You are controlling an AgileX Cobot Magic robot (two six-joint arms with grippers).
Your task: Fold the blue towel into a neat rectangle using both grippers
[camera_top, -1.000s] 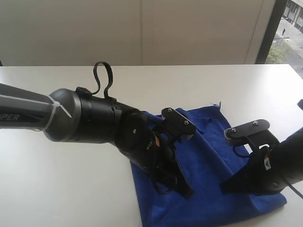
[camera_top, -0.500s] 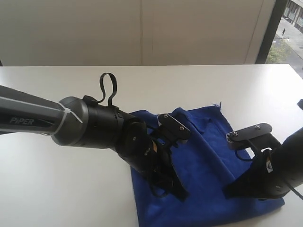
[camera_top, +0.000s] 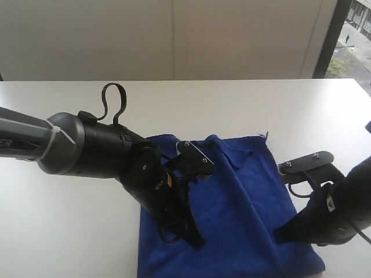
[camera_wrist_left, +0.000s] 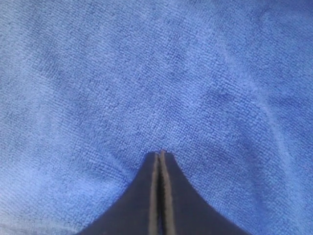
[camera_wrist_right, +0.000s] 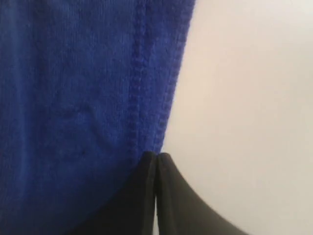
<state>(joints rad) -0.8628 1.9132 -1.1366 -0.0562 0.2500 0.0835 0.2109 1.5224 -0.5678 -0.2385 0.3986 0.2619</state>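
Exterior view, table (camera_top: pixel 64 231): white, with nothing lying on its left part.
Left arm (camera_top: pixel 87 153): black and grey, reaching in from the left edge; a black cable loop (camera_top: pixel 114 99) stands up from it.
Left gripper (camera_top: pixel 194 240): angled down onto the left half of the blue towel (camera_top: pixel 243 191), tips at the cloth.
Blue towel: spread on the table right of centre, lightly creased, reaching almost to the lower edge of the view.
Right gripper (camera_top: pixel 278 234): tip down at the towel's right edge.
Left wrist view: jaws pressed together, tips touching the cloth, which fills the view. Whether any cloth is pinched between them cannot be told.
Right wrist view: jaws together too, tips right at the stitched hem – blue on one side, white table on the other.
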